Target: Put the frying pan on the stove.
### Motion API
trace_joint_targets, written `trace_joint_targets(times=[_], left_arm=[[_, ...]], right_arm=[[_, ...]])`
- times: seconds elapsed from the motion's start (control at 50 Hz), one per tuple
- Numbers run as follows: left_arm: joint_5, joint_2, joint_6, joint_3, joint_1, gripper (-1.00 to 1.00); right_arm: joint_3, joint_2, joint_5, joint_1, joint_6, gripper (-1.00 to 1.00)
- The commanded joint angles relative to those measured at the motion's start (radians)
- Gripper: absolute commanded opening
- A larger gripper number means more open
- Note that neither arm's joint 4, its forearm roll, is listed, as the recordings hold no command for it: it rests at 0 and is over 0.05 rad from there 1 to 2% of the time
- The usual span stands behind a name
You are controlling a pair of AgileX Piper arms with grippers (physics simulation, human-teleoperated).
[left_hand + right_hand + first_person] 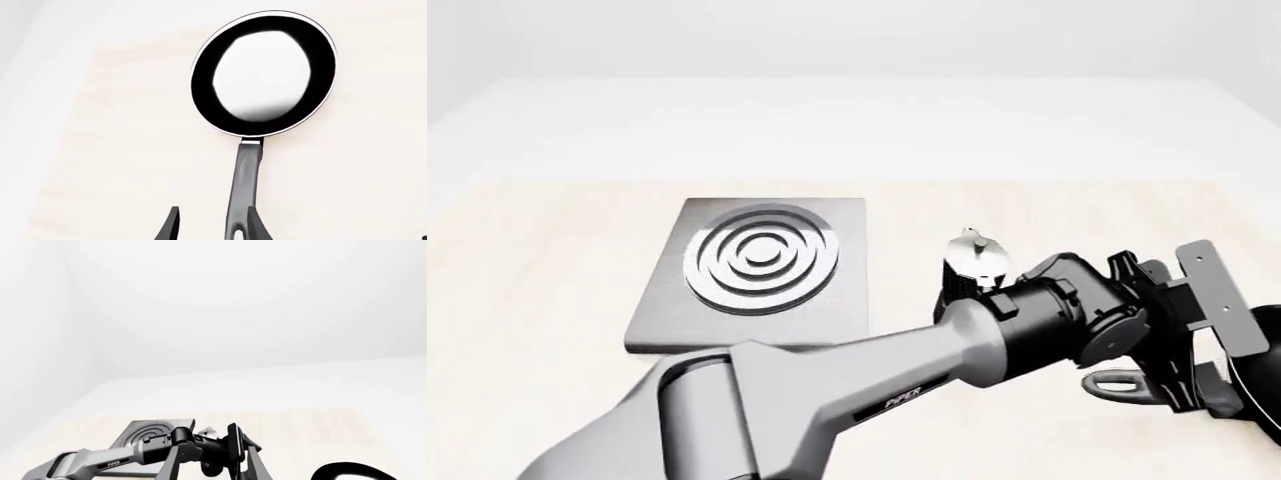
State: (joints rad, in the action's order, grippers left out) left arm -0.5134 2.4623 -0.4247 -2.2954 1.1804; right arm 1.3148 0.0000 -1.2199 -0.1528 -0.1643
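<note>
- The left gripper has its jaws spread, one finger on each side of the handle's slotted end, one of them close against it; no grasp shows.
- The frying pan lies flat on the pale wooden table, well right of the stove.
- The right gripper also shows parted fingers, holding nothing.
- A moka pot stands just right of the stove.

The left arm stretches across toward the right, its end effector with fingers parted.
</note>
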Motion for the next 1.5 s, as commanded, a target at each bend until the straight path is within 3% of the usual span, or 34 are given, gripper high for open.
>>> trace_joint_targets(times=[0.02, 1.36, 1.38, 1.5], left_arm=[[0.031, 0.016, 0.019, 0.026, 0.009, 1.0], [0.18, 0.153, 0.1, 0.111, 0.017, 1.0], [0.183, 0.151, 0.099, 0.115, 0.018, -1.0], [0.184, 0.14, 0.087, 0.124, 0.011, -1.0]], right_arm=[[-0.001, 0.0, 0.0, 0.0, -0.003, 1.0], [-0.002, 0.0, 0.0, -0.005, -0.004, 1.0], [-0.002, 0.0, 0.0, -0.005, -0.004, 1.0], [-0.001, 0.0, 0.0, -0.005, -0.002, 1.0]])
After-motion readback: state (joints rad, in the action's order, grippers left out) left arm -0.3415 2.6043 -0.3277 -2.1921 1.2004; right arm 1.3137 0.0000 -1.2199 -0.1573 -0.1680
